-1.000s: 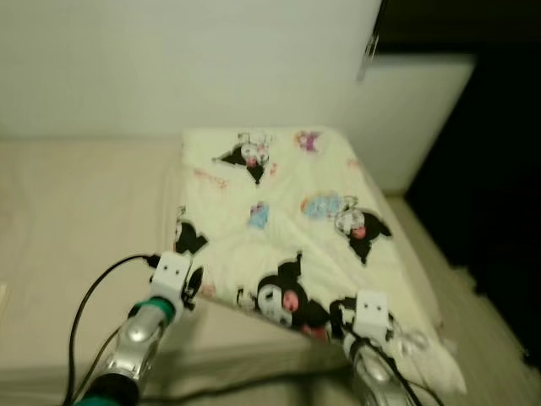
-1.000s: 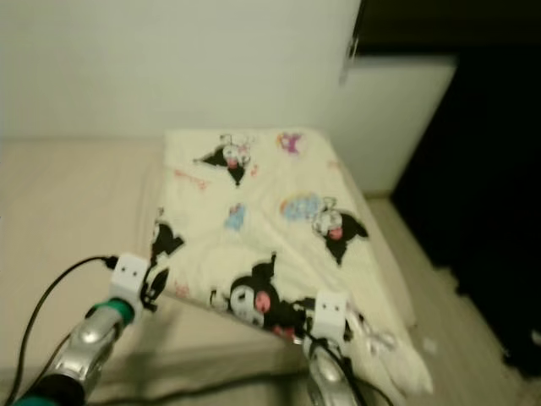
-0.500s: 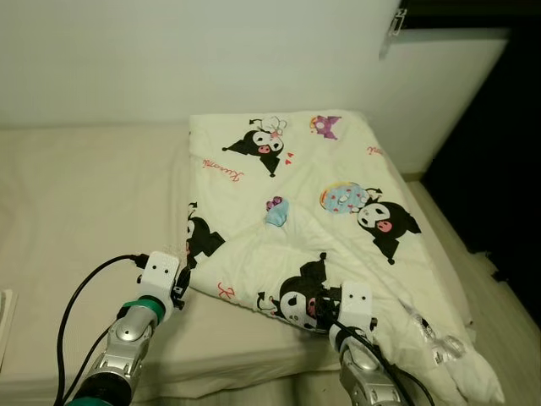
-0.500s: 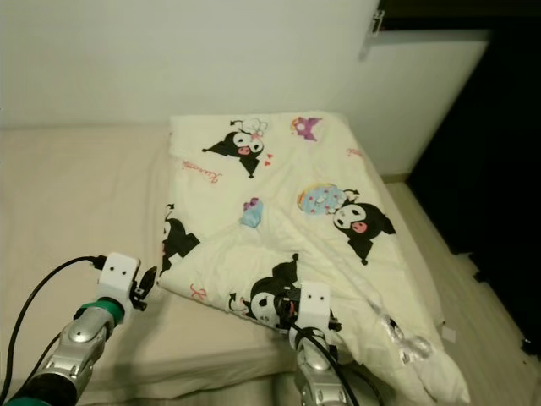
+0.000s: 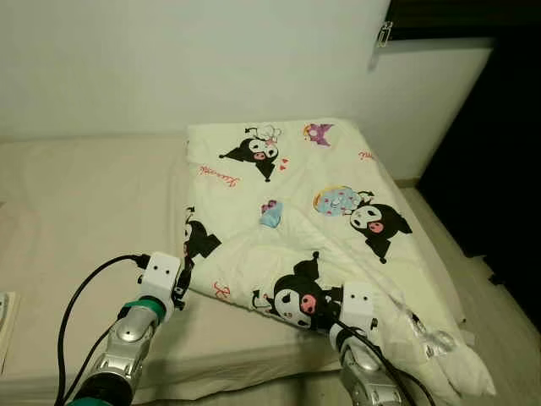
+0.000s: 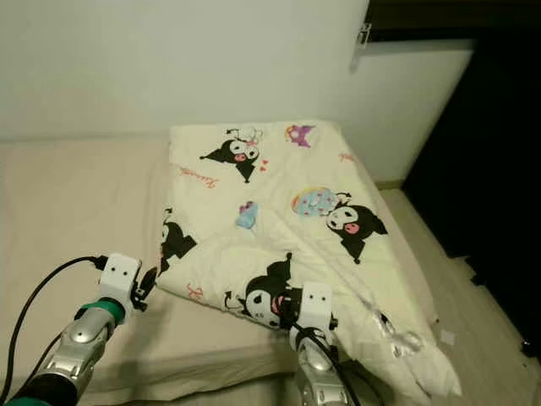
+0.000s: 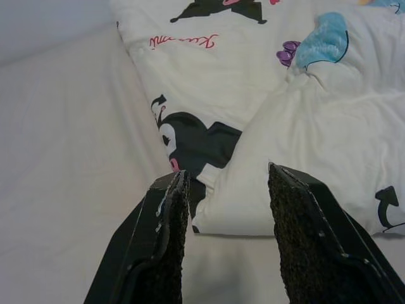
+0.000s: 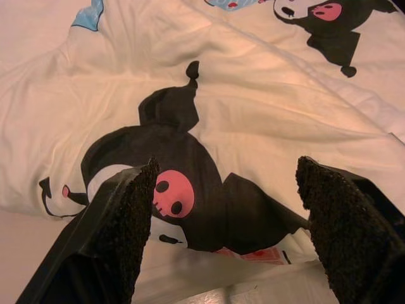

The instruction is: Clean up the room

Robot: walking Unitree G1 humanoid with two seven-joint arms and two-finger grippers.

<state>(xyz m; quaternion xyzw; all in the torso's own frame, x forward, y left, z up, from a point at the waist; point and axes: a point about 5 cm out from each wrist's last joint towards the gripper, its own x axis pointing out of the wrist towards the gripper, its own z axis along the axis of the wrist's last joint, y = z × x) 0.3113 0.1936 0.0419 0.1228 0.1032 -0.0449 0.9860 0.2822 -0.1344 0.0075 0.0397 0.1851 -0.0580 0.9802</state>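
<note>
Left wrist view showed the left gripper [image 7: 224, 237] with fingers spread, its tips just short of the blanket's [image 5: 287, 203] folded near edge. The right gripper [image 8: 224, 231] was likewise open over the blanket's near edge. The blanket lay rumpled on the bed [image 5: 76, 211], probably soft, light and floppy, best pinched at that thick folded edge.

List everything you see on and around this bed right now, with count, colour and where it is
Blanket: one, cream with black cartoon characters, lying rumpled on the bed's right part, one corner hanging over the right edge.
Mattress: one, beige, bare on the left part.
Wall: one, white, behind the bed.
Floor: pale, to the right of the bed.
Left gripper: one, black fingers, open, at the blanket's near left edge.
Right gripper: one, black fingers, open, over the blanket's near edge.
</note>
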